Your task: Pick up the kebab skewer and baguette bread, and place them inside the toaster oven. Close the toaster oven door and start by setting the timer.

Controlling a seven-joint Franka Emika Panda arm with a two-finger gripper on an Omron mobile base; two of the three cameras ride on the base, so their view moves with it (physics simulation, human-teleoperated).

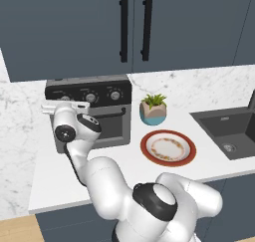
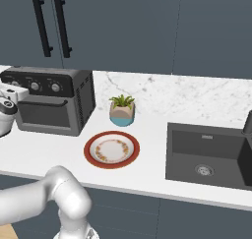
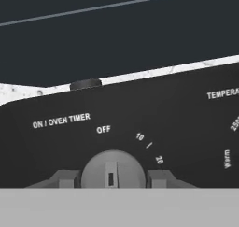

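The grey toaster oven [image 1: 107, 117] stands at the back of the counter, and its door [image 1: 108, 126] with the dark window is closed. My gripper [image 3: 113, 178] is pressed up to the black top panel at its left end. One fingertip sits on each side of the round silver timer knob [image 3: 113, 167], touching it. The knob's mark points up, toward OFF. Labels read ON / OVEN TIMER, 10 and 20. In the right base view the toaster oven [image 2: 54, 103] sits at the left with my white hand at its left edge. The kebab skewer and baguette bread are out of view.
A red-rimmed plate [image 1: 168, 147] lies on the white counter right of the oven. Behind it stands a small potted plant [image 1: 153, 109]. A dark sink [image 1: 231, 131] is sunk in at the far right. Dark cabinets [image 1: 134, 27] hang above.
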